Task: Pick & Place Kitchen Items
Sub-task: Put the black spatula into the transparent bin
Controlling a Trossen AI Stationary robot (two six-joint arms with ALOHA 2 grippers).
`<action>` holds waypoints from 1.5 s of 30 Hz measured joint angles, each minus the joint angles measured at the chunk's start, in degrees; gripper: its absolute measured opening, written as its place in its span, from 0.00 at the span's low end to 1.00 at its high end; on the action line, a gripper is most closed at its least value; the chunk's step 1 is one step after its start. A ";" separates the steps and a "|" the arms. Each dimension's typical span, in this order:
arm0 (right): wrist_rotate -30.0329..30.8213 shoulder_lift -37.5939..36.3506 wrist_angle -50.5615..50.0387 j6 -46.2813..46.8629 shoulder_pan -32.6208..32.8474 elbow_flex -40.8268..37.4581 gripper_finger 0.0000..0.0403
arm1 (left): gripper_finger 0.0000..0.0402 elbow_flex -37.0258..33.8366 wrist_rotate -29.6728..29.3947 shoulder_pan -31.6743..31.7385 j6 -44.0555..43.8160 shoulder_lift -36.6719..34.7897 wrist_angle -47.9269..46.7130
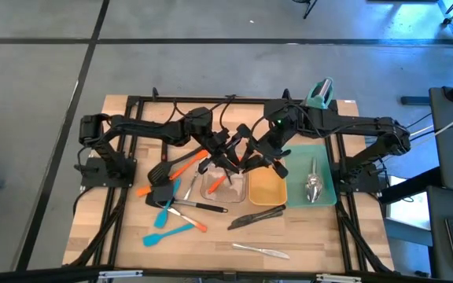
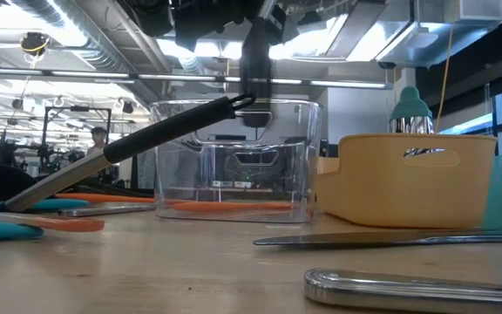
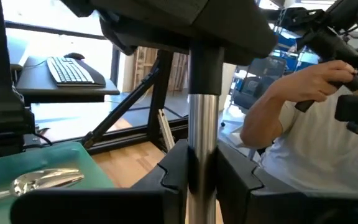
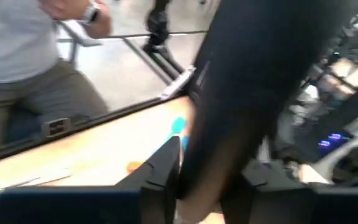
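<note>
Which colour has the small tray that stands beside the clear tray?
The small tray is yellow; the low view shows it best, just beside the clear tray.

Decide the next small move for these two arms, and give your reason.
Probably the right gripper should open and back away. Both grippers meet above the clear tray. The left gripper is clamped on a steel shaft, and the right one grips a dark handle, seemingly of the same utensil. With both holding it, neither arm can carry it off.
</note>
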 joint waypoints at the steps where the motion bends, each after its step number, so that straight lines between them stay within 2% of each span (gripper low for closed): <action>1: 0.51 0.00 1.03 0.38 -0.01 0.01 0.27 | 0.12 0.02 -0.30 -0.04 -0.04 -0.02 -0.20; 7: 2.27 -0.87 4.56 1.53 1.16 0.10 0.48 | 0.12 -0.05 -8.69 -0.93 -1.31 0.12 -2.63; 10: 8.24 -2.33 4.10 3.42 2.61 0.11 0.54 | 0.12 -0.15 -12.37 -1.72 0.41 0.17 -3.91; 16: 26.78 -6.45 1.10 8.25 5.42 0.09 0.56 | 0.12 -0.13 -27.26 -4.41 7.94 -1.64 -10.48; 20: 29.96 -9.24 -0.83 11.74 7.15 0.09 0.55 | 0.12 -0.15 -40.07 -7.04 14.81 -4.55 -16.40; 22: 30.05 -10.11 -1.62 13.54 8.04 0.11 0.55 | 0.12 -1.25 -44.68 -8.59 17.51 -5.95 -15.90; 26: 30.15 -10.62 -3.60 16.98 9.86 0.11 0.55 | 0.12 -6.70 -50.08 -11.19 18.71 -7.63 -9.27; 32: 30.39 -10.21 -5.25 20.61 12.77 -1.96 0.55 | 0.12 -20.10 -59.14 -13.55 19.42 -7.48 13.86; 34: 32.57 -10.10 -5.21 21.10 13.82 -2.80 0.55 | 0.12 -22.90 -61.39 -13.61 21.35 -7.51 19.62; 39: 37.57 -9.22 -3.76 22.74 15.28 -4.56 0.55 | 0.12 -24.30 -61.55 -13.46 24.03 -7.34 20.50; 45: 35.90 -9.11 3.74 23.97 15.43 -11.32 0.55 | 0.12 -24.25 -63.81 -13.97 25.69 -5.51 19.83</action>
